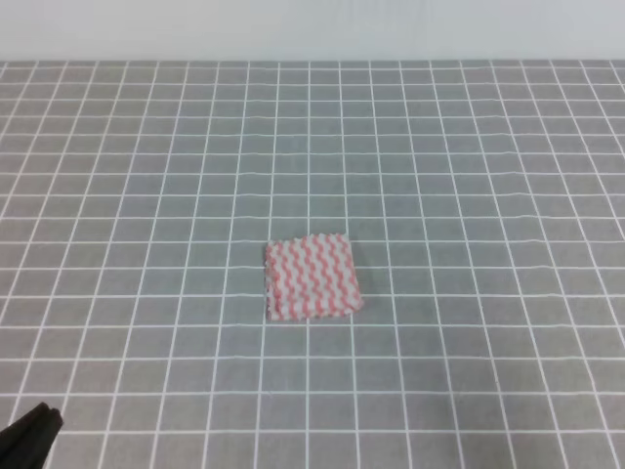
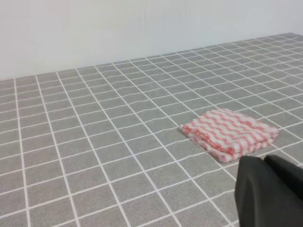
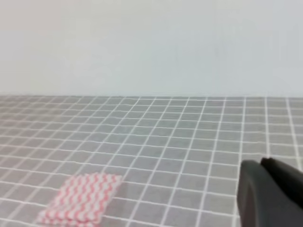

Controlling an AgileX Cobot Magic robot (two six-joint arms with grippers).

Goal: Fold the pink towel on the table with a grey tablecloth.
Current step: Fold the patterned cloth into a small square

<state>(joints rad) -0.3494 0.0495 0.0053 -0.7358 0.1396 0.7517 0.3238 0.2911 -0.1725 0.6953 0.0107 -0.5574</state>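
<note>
You see the thin pink-and-white wavy-striped towel (image 1: 312, 277) lying near the middle of the tabletop draped in grey cloth with a thin white square grid (image 1: 488, 176), slightly toward the near edge. It sits as a compact, nearly square packet; in the left wrist view (image 2: 230, 133) stacked layers show along its near edge, which suggests the folding is largely or wholly done. Its stripes run roughly from near to far in the high view, and the packet is turned slightly off the grid lines. With so nearly square an outline, you cannot name a clear long axis.

The left tool (image 1: 29, 435) shows only as a dark tip at the lower left corner of the high view, well apart from the towel; the right tool (image 3: 270, 194) appears only in its own wrist view as a dark mass at lower right. Neither touches the cloth. You cannot tell whether either tool is spread or closed. Both probably stand clear to leave the packet undisturbed.
</note>
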